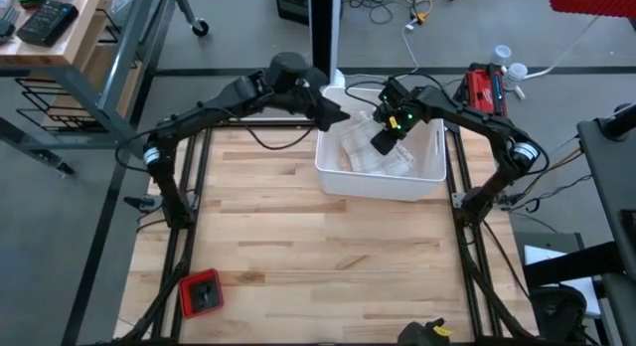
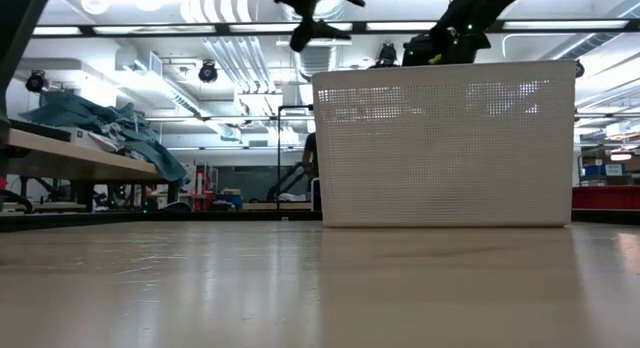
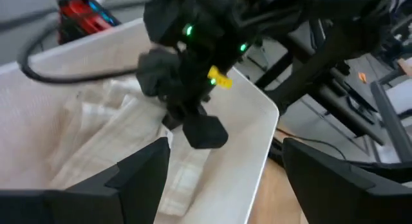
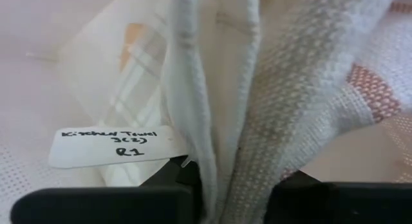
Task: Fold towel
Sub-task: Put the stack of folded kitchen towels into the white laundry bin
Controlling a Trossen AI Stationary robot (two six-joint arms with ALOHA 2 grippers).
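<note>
Overhead view first: a white basket [image 1: 382,183] stands at the far middle of the wooden counter [image 1: 318,257], with pale checked towels [image 1: 370,153] piled inside. The right pincer [image 1: 384,143] reaches down into the basket among the towels. The left pincer [image 1: 334,114] hangs over the basket's far left corner, its fingers spread and holding nothing. A small red block [image 1: 202,292] lies near the counter's front left corner, well apart from the basket.

Level view across the counter: the perforated white basket [image 2: 446,148] fills the right half of the picture, and its wall hides what lies inside. Both arms come in from above its rim; the left pincer's spread fingers show here, but the right pincer's tips are hidden. A heap of blue cloth [image 2: 110,128] sits on a bench in the room behind.

Left wrist view: two dark fingers [image 3: 129,182] stand wide apart with nothing between them. Beyond them the right pincer [image 3: 199,130] points down into the basket [image 3: 254,153], onto the folded checked towels [image 3: 109,140].

Right wrist view: the right pincer [image 4: 228,192] is closed on a bunched fold of towel [image 4: 257,102], which rises from between its two dark fingers [image 4: 103,208]. White fabric, waffle weave and an orange check stripe crowd together. A white label [image 4: 116,145] with handwriting is attached just beside the grip.
</note>
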